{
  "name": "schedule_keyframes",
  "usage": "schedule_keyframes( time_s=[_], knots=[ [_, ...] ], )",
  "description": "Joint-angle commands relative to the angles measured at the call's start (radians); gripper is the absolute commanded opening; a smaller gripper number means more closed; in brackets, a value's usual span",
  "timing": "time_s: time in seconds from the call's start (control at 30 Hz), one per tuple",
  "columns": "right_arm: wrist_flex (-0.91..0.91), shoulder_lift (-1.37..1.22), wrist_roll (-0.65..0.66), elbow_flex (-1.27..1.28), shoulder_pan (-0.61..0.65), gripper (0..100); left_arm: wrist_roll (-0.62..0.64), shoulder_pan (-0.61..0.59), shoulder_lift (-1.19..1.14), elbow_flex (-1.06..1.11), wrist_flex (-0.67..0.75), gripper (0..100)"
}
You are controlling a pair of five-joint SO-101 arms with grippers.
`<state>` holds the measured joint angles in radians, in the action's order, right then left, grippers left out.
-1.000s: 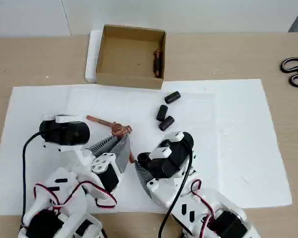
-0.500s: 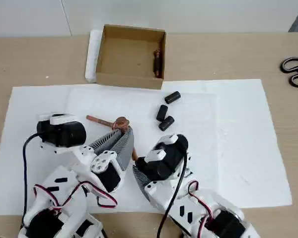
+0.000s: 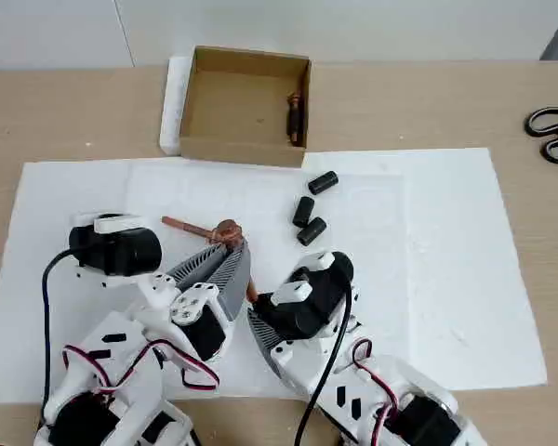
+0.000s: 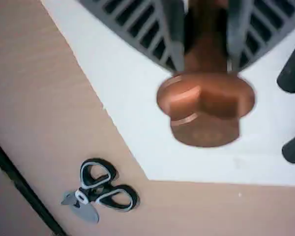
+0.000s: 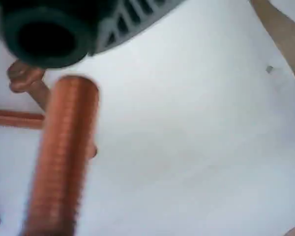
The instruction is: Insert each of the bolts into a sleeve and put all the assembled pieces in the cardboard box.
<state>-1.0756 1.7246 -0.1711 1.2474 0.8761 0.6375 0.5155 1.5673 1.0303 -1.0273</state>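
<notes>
L gripper (image 4: 204,63) tight on bolt (image 4: 205,105)

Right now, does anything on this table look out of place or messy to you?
Nothing looks spilled or broken. The one stray is the scissors, lying on the bare table beyond the white sheet's far right corner, apart from the sleeves and the cardboard box.

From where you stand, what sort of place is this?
Probably a lab or hobby workbench set up for robot assembly practice: a wooden table covered by a white sheet, with a cardboard box, loose sleeves and scissors.
</notes>
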Motion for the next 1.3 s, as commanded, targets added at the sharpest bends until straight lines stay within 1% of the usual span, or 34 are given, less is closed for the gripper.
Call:
schedule_keyframes(
  time_s=[0.0, 0.27, 0.37, 0.53, 0.7, 0.97, 1.13, 1.27],
  knots=[
    [0.033, 0.004, -0.006, -0.012, 0.007, 0.4, 0.026, 0.006, 0.003, -0.001, 0.002, 0],
    [0.044, 0.004, -0.008, -0.032, 0.007, 0.4, 0.028, 0.011, 0.003, 0.027, 0.003, 0],
    [0.045, 0.004, -0.008, -0.032, 0.008, 0.4, 0.029, 0.041, 0.005, 0.035, 0.005, 0],
    [0.045, 0.004, -0.021, -0.029, 0.048, 0.4, 0.029, 0.054, 0.005, 0.036, 0.032, 0],
    [0.045, 0.004, -0.034, -0.031, 0.051, 0.4, 0.029, 0.054, 0.003, 0.051, 0.028, 0],
    [0.045, 0.004, -0.031, -0.032, 0.03, 0.4, 0.025, 0.055, 0.011, 0.041, -0.069, 0],
    [0.045, 0.004, -0.031, -0.032, -0.001, 0.4, 0.008, 0.057, 0.006, -0.021, -0.129, 0],
    [0.045, 0.004, -0.029, -0.034, -0.002, 0.4, -0.025, 0.109, 0.008, -0.024, -0.186, 0]
  ],
)
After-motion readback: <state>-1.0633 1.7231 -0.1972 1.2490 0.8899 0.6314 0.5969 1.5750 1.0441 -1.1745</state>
